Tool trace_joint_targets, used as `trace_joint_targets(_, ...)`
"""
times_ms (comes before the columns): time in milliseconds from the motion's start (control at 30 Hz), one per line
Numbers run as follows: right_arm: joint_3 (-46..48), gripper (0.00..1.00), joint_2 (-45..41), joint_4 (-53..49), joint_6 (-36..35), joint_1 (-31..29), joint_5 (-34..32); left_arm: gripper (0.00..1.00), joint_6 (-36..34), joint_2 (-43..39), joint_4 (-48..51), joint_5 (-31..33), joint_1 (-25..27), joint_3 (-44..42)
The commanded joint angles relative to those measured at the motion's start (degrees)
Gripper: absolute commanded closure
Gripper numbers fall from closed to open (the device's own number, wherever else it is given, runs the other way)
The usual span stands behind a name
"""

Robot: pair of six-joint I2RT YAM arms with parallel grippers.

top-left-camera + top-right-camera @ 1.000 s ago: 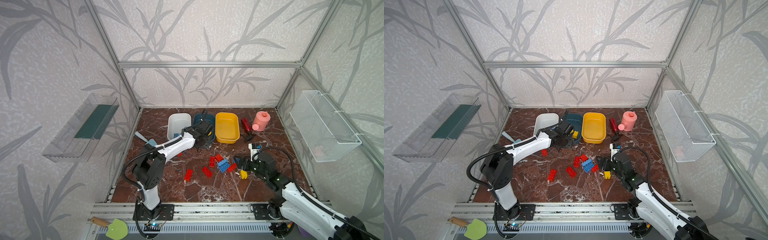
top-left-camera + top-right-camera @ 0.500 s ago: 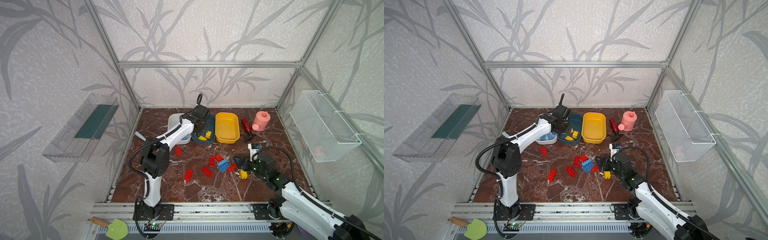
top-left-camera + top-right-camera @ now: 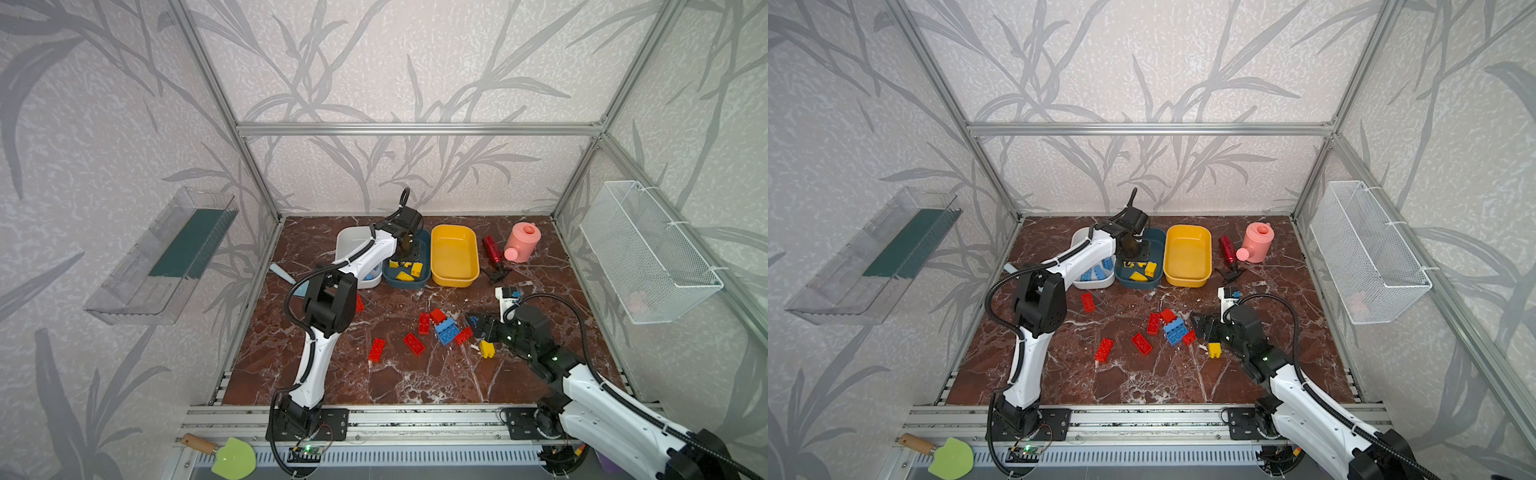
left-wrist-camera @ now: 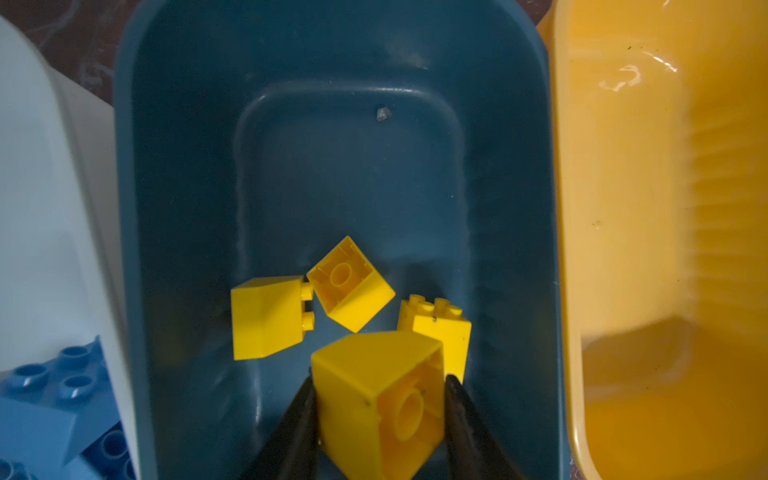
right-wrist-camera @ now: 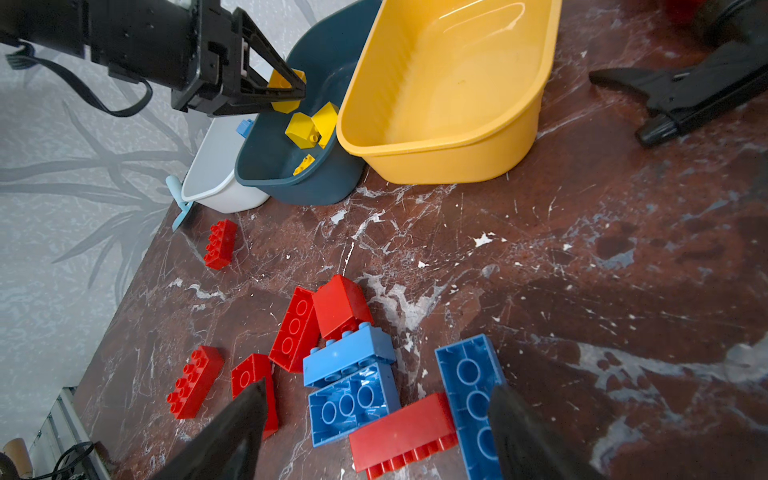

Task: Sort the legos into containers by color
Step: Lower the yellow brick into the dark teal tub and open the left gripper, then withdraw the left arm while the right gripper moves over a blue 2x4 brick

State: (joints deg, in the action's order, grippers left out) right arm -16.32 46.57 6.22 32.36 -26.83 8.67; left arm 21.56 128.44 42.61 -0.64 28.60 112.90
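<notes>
Partway through, roughly a third done by look of it. Already in white tub (image 3: 341,243), at 9 o'clock of teal tub (image 3: 407,284): a few blue bricks (image 3: 1098,272). Already in teal tub: four yellow bricks (image 4: 266,318). Nothing yet in yellow tub (image 3: 453,257), at 3 o'clock of teal tub; probably meant for reds. Left to sort on marble floor (image 3: 415,382), toward 6 o'clock of tubs: about six red bricks (image 3: 414,344), none binned, plus loose blue bricks (image 3: 446,332) and one loose yellow brick (image 3: 487,349) at 3 o'clock of that pile. Left gripper (image 4: 380,378): narrow, clamped on a fifth yellow brick (image 4: 374,411), both fingers (image 4: 297,419) against its sides, hanging over teal tub above the four inside, clear of them. Looks like drop step. Right gripper (image 5: 378,388): spread wide, holding nothing, low at 3 o'clock edge of red-blue pile, aimed at it; contact with any brick impossible to tell. Next up, likely a blue or red pick.
</notes>
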Motion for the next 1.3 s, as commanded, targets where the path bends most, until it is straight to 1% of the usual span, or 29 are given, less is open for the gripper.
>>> trace_joint_targets(0,0.4,0.15,-0.5,0.8,-0.1,0.2,0.6,0.48,-0.8,1.0,2.9,-0.4,-0.5,2.3)
trace_joint_targets(33,0.3,0.15,-0.6,0.6,-0.2,0.2,0.7,0.41,-0.6,0.8,3.0,-0.3,-0.4,2.3)
trace_joint_targets(167,0.2,0.13,-1.9,0.3,-0.7,0.1,2.2,0.31,-0.3,-1.6,2.5,0.7,-0.4,0.9)
trace_joint_targets(333,-1.2,0.12,-3.7,-2.4,-1.9,-0.1,1.7,0.25,-0.1,-7.5,1.6,1.8,-0.5,-3.4)
trace_joint_targets(500,-3.9,0.12,-2.8,-5.6,-4.1,-2.7,-2.3,0.23,1.0,-17.2,-1.2,1.8,-0.4,-11.3)
trace_joint_targets(600,-7.5,0.11,0.7,-8.3,-5.9,-5.4,-5.1,0.21,2.0,-25.4,-3.5,1.6,-0.3,-17.5)
trace_joint_targets(700,-11.7,0.11,5.6,-10.9,-7.4,-8.4,-7.8,0.20,4.2,-34.7,-5.7,1.3,-0.3,-25.8)
trace_joint_targets(800,-17.2,0.11,11.3,-14.9,-8.7,-10.8,-10.2,0.16,5.4,-44.1,-6.3,2.7,-0.4,-33.4)
trace_joint_targets(967,-25.6,0.13,19.3,-21.0,-9.8,-13.9,-13.8,0.05,4.6,-58.1,-2.7,5.2,-0.3,-41.5)
trace_joint_targets(1033,-28.5,0.15,22.0,-23.1,-10.1,-15.1,-15.2,0.04,4.0,-63.8,-1.9,6.7,-0.3,-45.4)
trace_joint_targets(1067,-30.0,0.15,23.2,-24.5,-10.1,-15.6,-15.7,0.01,3.4,-66.9,-2.0,7.3,-0.4,-47.8)
trace_joint_targets(1167,-33.5,0.17,26.5,-28.0,-10.0,-17.0,-17.5,0.01,2.4,-74.7,0.5,9.2,-0.5,-52.4)
trace_joint_targets(1267,-36.1,0.20,28.8,-31.2,-9.6,-18.2,-19.2,0.01,1.7,-80.7,3.8,10.5,-0.5,-55.7)
